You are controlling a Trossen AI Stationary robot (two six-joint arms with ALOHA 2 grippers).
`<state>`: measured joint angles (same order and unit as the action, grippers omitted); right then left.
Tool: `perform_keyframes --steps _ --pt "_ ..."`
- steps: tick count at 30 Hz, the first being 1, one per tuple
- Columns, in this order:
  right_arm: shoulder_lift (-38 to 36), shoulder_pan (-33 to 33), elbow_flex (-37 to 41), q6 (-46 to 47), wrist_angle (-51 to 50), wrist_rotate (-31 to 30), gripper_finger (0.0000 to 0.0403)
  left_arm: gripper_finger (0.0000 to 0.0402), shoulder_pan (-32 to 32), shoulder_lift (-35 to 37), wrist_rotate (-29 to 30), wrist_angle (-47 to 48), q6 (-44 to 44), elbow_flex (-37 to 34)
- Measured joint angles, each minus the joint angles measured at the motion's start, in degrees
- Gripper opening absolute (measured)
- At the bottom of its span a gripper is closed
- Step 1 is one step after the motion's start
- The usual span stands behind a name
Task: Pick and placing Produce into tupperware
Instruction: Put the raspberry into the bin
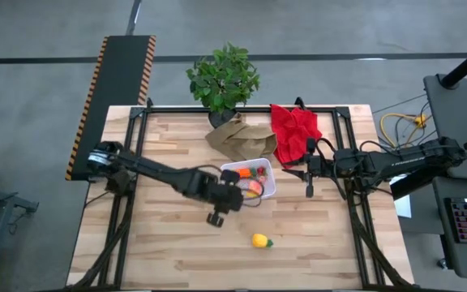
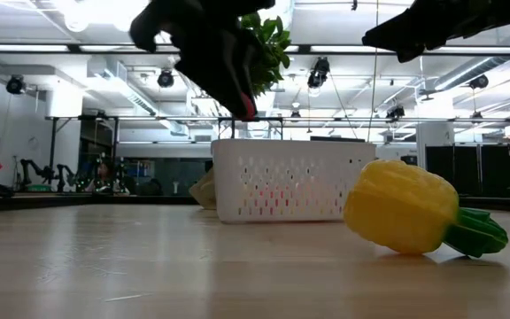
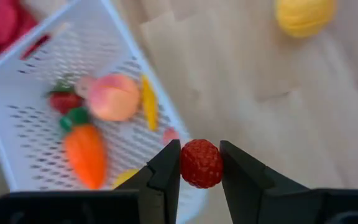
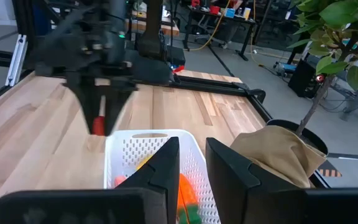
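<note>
We see the left gripper point(image 3: 201, 165) above the tupperware point(image 3: 17, 81) rim, fingers clamped on a red strawberry point(image 3: 201, 163); right gripper point(image 4: 191, 163) waits, fingers slightly apart.

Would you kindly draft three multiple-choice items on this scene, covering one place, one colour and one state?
1. Where does the yellow toy lie?
A. in the container
B. on the bare table
C. on the red cloth

2. What colour is the toy in the left gripper?
A. red
B. yellow
C. orange

3. How is the right gripper?
A. shut on a carrot
B. open, empty
C. shut on the bag

Key:
1 B: the yellow toy lies on wood, apart from the container.
2 A: the left gripper pinches a red berry.
3 B: the right gripper shows a gap with nothing in it.
</note>
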<state>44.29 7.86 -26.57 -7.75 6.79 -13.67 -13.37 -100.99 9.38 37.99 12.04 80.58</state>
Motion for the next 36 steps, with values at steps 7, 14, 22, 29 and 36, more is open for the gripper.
perform_keyframes --steps 7,14,22,29,36 --pt "0.0 0.0 0.0 0.1 -0.2 0.0 0.007 0.0079 6.0 0.0 -1.8 0.0 2.2 -0.1" --pt "0.0 0.0 0.0 0.2 -0.6 0.0 0.007 0.0079 8.1 -0.1 -4.6 -1.5 3.5 -1.7" --pt "0.0 0.0 0.0 0.2 -0.5 0.0 0.007 0.0079 9.4 -0.1 -4.6 -7.4 4.9 -4.1" --pt "0.0 0.0 0.0 -0.3 -0.5 0.0 0.007 0.0079 10.4 -0.1 -4.6 -9.4 4.9 -6.1" --pt "0.0 0.0 0.0 -0.8 -0.5 0.0 0.007 0.0079 11.5 -0.1 -4.6 -14.5 5.0 -7.4"
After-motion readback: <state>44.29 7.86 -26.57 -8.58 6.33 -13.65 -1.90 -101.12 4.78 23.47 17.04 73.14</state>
